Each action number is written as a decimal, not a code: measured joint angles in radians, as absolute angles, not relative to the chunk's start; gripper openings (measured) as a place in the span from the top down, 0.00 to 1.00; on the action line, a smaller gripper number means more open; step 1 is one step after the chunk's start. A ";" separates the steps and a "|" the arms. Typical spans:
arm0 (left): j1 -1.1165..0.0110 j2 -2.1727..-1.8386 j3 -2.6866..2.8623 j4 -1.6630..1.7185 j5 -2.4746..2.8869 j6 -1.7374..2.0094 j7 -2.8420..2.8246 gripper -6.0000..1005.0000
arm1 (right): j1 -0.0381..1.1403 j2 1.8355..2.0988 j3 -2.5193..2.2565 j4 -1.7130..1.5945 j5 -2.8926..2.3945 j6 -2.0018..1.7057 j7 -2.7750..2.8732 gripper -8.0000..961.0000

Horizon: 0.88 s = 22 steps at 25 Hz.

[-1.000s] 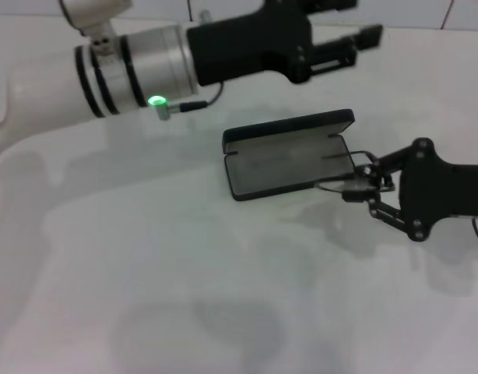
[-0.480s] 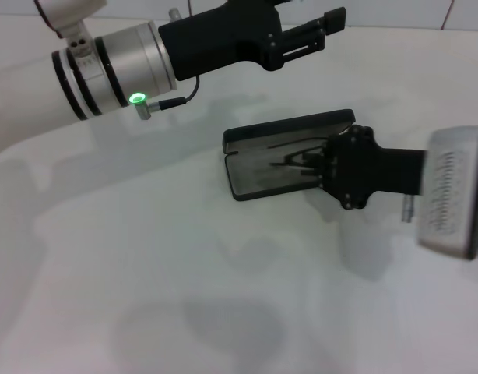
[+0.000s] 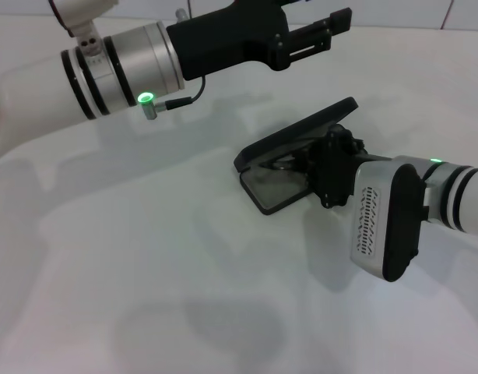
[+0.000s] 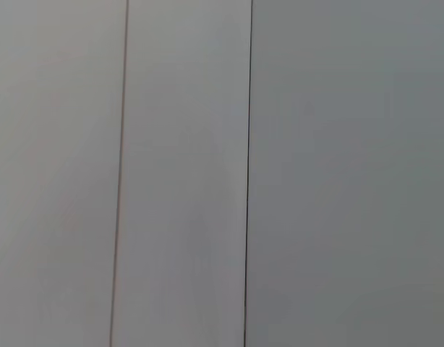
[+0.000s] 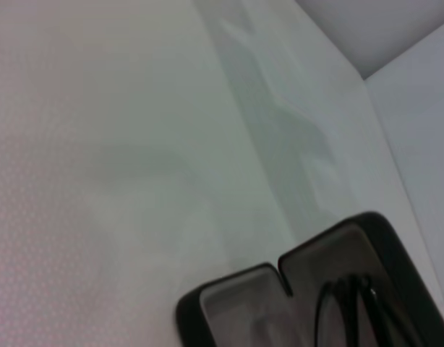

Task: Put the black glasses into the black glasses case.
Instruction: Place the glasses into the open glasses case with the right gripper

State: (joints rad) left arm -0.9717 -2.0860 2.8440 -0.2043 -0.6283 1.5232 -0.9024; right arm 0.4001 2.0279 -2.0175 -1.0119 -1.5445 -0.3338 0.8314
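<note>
Head view: the black glasses (image 3: pixel 284 165) are seen inside the black glasses case (image 3: pixel 293 152); release remains. The right gripper (image 3: pixel 313 167) finger state cannot be told; the left gripper (image 3: pixel 332 27) fingers are apart.

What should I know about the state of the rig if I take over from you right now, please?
Left hand: raised above the far side of the table, away from the work, fingers apart, holding nothing.
Right hand: at the open black glasses case, its black body hiding its fingers.
Black glasses: the right wrist view shows them over the case's grey lining; they are most likely not yet released.
Case: open, lid propped up at a slant.
Done: glasses brought to the case.
Left: release them, confirm they lie flat, withdraw the right hand, perhaps close the lid.
</note>
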 joint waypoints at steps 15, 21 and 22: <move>-0.959 -2.086 2.844 -0.202 -0.621 1.524 -0.913 0.36 | 0.382 2.022 -2.078 -1.048 -1.553 -0.276 0.824 0.81; -0.954 -2.085 2.844 -0.203 -0.618 1.527 -0.918 0.36 | 0.340 2.013 -2.054 -1.101 -1.555 -0.320 0.826 0.76; -0.951 -2.085 2.844 -0.203 -0.618 1.527 -0.919 0.36 | 0.331 2.012 -2.039 -1.109 -1.557 -0.349 0.827 0.75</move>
